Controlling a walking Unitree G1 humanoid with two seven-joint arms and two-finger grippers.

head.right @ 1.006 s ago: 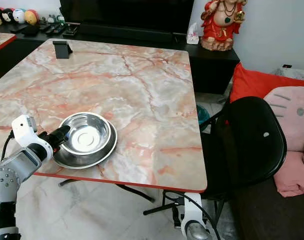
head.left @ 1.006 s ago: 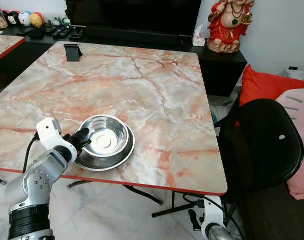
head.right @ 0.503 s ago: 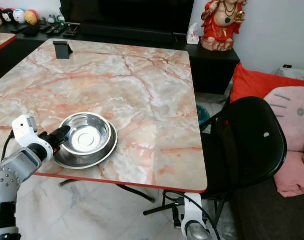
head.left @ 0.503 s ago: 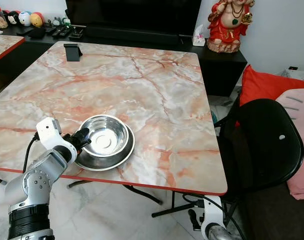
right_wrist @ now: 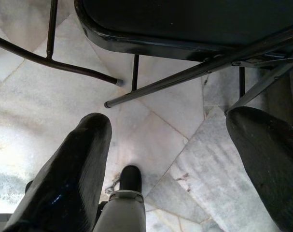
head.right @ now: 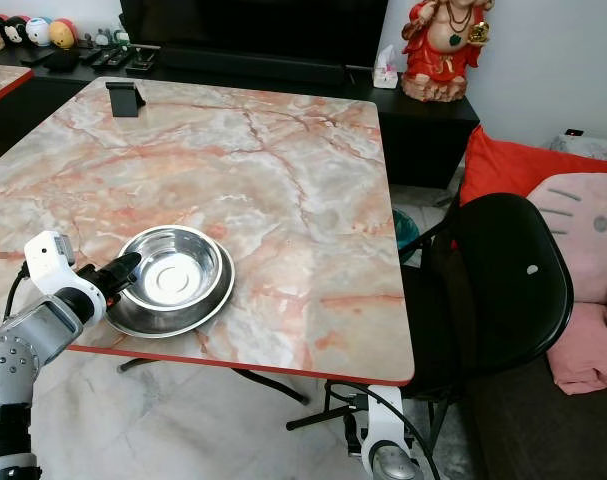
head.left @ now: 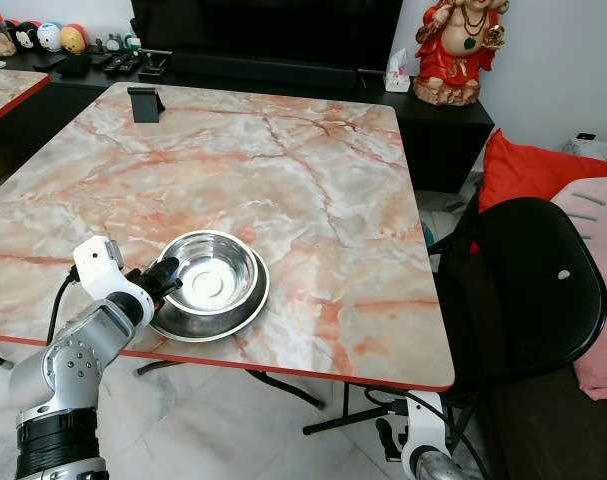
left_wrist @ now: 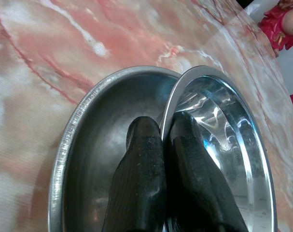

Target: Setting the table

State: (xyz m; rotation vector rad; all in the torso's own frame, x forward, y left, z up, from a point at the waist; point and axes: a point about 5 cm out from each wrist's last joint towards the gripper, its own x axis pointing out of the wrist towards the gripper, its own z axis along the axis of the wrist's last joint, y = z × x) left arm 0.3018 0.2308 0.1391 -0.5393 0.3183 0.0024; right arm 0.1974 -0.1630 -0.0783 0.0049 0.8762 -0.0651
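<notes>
Left wrist view: the left gripper (left_wrist: 163,133) has its two black fingers (left_wrist: 139,164) closed together on the rim of the smaller steel bowl (left_wrist: 218,140), one finger outside the rim and one inside.
Smaller steel bowl: sits nested in a wider steel bowl (left_wrist: 95,145), offset toward its far side; both are bare polished metal.
Bowl position: the pair rests on the marble-patterned table (head.left: 283,170), near the front edge on the robot's left side, close to the red-trimmed border.
Left arm: silver, reaching up from below the table edge, with the gripper at the near-left rim of the bowls (head.left: 208,283).
Right gripper: (right_wrist: 170,159) hangs low beside the table with its fingers spread wide apart and nothing between them, over pale floor tiles and the chair legs.
Writing and labels: none can be read on the bowls or the table.
Table, far end: a small black stand (head.left: 145,103) is upright near the far-left corner.
Right of table: a black chair (head.left: 528,290) is pushed close to the edge; behind it lie a red cushion (head.left: 528,165) and a pink cushion (head.left: 593,215).
Background: a red and gold figurine (head.left: 460,50) stands on a dark low cabinet (head.left: 433,115), with small toy figures (head.left: 43,38) at the far left.
</notes>
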